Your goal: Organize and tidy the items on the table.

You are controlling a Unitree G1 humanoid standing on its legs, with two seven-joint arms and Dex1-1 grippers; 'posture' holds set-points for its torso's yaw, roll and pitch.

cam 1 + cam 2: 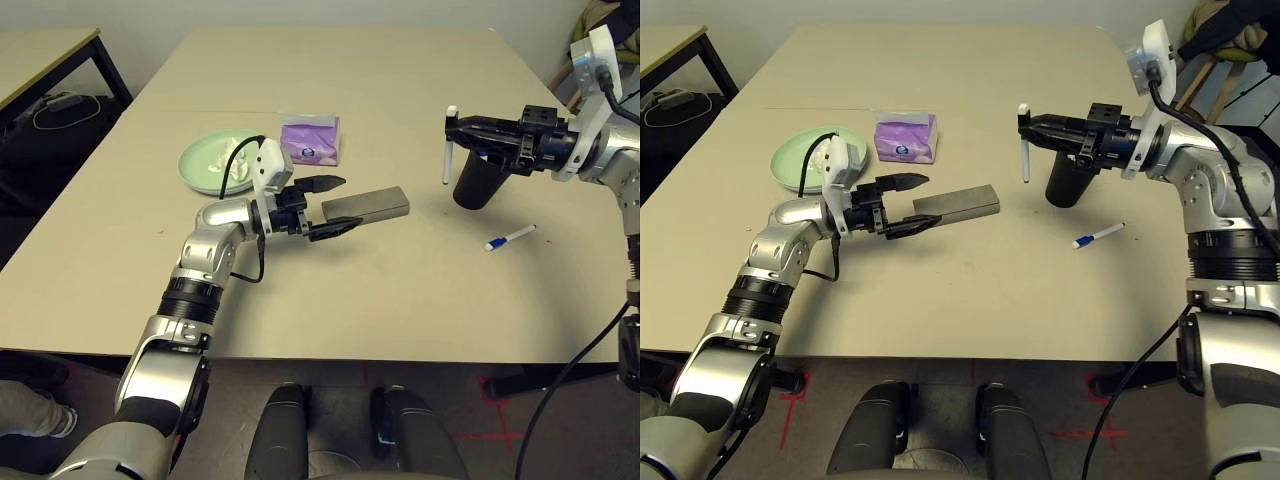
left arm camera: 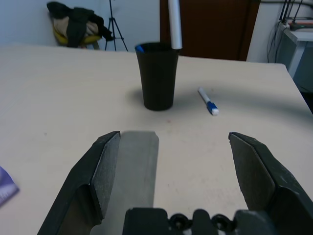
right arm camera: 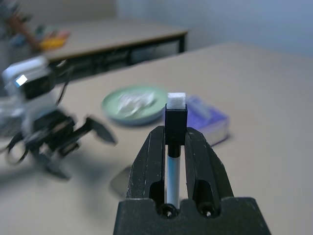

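My left gripper [image 1: 338,205] is open, its fingers well above the near end of the grey-brown glasses case [image 1: 372,205], which lies flat on the table [image 1: 400,290]. In the left wrist view the case [image 2: 138,166] runs close along one finger. My right gripper [image 1: 457,128] is shut on a white marker pen [image 1: 448,150], held upright just beside and above the black cup [image 1: 478,182]. A blue pen tip [image 2: 140,48] shows inside the cup. Another marker [image 1: 510,238] lies on the table near the cup.
A pale green plate [image 1: 200,165] holding crumpled white tissue [image 1: 235,165] sits behind my left wrist, with the purple tissue pack [image 1: 310,140] to its right. A smaller table [image 1: 40,50] with black legs stands at the far left.
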